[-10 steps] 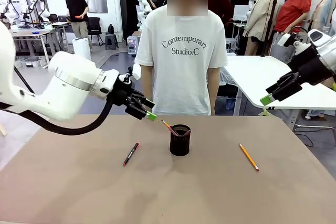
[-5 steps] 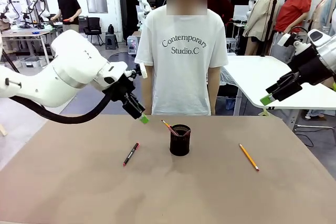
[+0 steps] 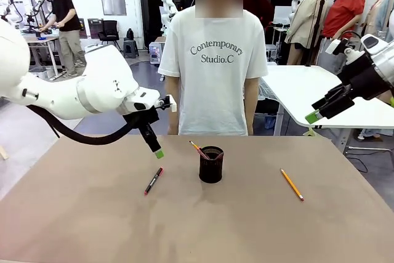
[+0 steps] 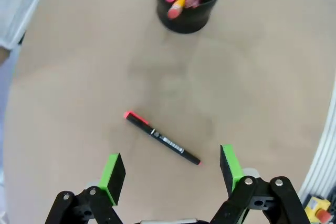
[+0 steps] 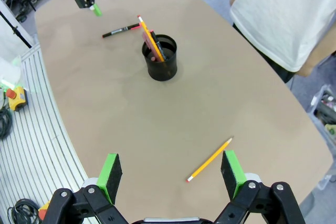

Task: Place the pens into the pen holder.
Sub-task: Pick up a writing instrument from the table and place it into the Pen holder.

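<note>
Front view: black pen with red ends (image 3: 154,180) lies flat on the table (image 3: 74,226) left of the mesh pen holder (image 3: 211,165), yellow pencil (image 3: 292,184) well to its right; left gripper (image 3: 157,151) points steeply down just above the pen, right gripper (image 3: 314,116) hangs high at the table's right. Left wrist view: jaws wide, empty, pen slanting beneath them; light, stiff, slick, likely best pinched mid-barrel. Right wrist view: jaws apart, nothing held, pencil far below, probably equally light and rigid.
</note>
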